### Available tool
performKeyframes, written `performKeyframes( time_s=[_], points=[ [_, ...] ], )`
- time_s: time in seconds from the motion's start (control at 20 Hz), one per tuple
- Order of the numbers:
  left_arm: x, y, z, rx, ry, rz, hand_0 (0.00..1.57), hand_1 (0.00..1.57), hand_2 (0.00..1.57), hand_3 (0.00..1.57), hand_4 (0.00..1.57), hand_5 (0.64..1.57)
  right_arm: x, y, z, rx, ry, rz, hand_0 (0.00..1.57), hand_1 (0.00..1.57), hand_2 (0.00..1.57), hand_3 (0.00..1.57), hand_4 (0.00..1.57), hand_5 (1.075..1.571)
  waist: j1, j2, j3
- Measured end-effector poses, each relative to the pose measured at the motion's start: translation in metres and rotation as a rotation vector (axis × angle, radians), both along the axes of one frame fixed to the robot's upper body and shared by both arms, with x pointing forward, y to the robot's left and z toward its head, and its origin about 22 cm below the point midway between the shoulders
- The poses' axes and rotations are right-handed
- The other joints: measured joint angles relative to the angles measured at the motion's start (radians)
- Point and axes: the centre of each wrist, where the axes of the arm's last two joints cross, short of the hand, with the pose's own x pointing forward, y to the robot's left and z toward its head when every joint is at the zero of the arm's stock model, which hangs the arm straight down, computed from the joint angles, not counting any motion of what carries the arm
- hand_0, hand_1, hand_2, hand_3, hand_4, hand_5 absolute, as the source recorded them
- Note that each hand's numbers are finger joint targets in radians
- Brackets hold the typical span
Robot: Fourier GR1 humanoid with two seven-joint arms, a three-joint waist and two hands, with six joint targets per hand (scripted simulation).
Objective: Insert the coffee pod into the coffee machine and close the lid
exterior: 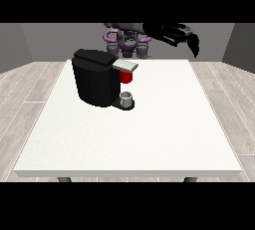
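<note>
1. The coffee machine (97, 78) stands on the table (149, 139); its lid (126, 65) appears lowered.
2. No coffee pod is visible; whether it is already inserted cannot be told.
3. The hand at the view's right (185, 36) is raised clear, fingers curled downward, holding nothing visible.
4. The other hand is not visible.

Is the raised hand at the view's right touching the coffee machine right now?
No. The hand at the view's right hangs in the air above the table's far edge, well apart from the coffee machine.

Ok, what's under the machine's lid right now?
Under the grey lid of the coffee machine there is a red part, and below it a small grey cup on the base. Whether a pod is seated inside is hidden.
</note>
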Motion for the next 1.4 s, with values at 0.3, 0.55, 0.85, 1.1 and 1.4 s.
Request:
performKeyframes(
  time_s=[0.3, 0.55, 0.85, 1.1, 1.4],
  points=[
    [0.004, -0.005, 0.009, -0.004, -0.034, -0.042, 0.0, 0.0, 0.0, 0.0, 0.31, 1.571, 0.004, -0.003, 0.025, 0.002, -0.043, -0.011, 0.0, 0.0, 0.0, 0.0, 0.0, 1.571, 0.043, 0.054, 0.0002],
    [0.008, -0.009, 0.019, 0.0, -0.054, -0.071, 0.0, 0.0, 0.0, 0.0, 0.32, 1.571, 0.007, -0.002, 0.029, 0.036, -0.038, -0.006, 0.0, 0.0, 0.0, 0.0, 0.05, 1.571, 0.064, 0.077, 0.0001],
    [0.012, -0.025, 0.036, 0.008, -0.085, -0.105, 0.0, 0.0, 0.0, 0.0, 0.25, 1.571, 0.01, -0.001, 0.032, 0.065, -0.062, -0.002, 0.0, 0.0, 0.0, 0.0, 0.0, 1.571, 0.08, 0.105, 0.0003],
    [0.008, -0.032, 0.028, 0.012, -0.063, -0.101, 0.0, 0.0, 0.0, 0.0, 0.27, 1.571, 0.008, 0.012, 0.009, 0.082, -0.062, 0.07, 0.0, 0.0, 0.0, 0.0, 0.0, 1.571, 0.051, 0.076, 0.0004],
    [-0.002, -0.018, -0.003, -0.003, 0.048, -0.038, 0.0, 0.0, 0.0, 0.0, 0.27, 1.571, -0.002, 0.029, -0.047, 0.117, -0.017, 0.189, 0.0, 0.0, 0.0, 0.0, 0.26, 1.571, -0.019, -0.035, 0.0002]
  ],
)
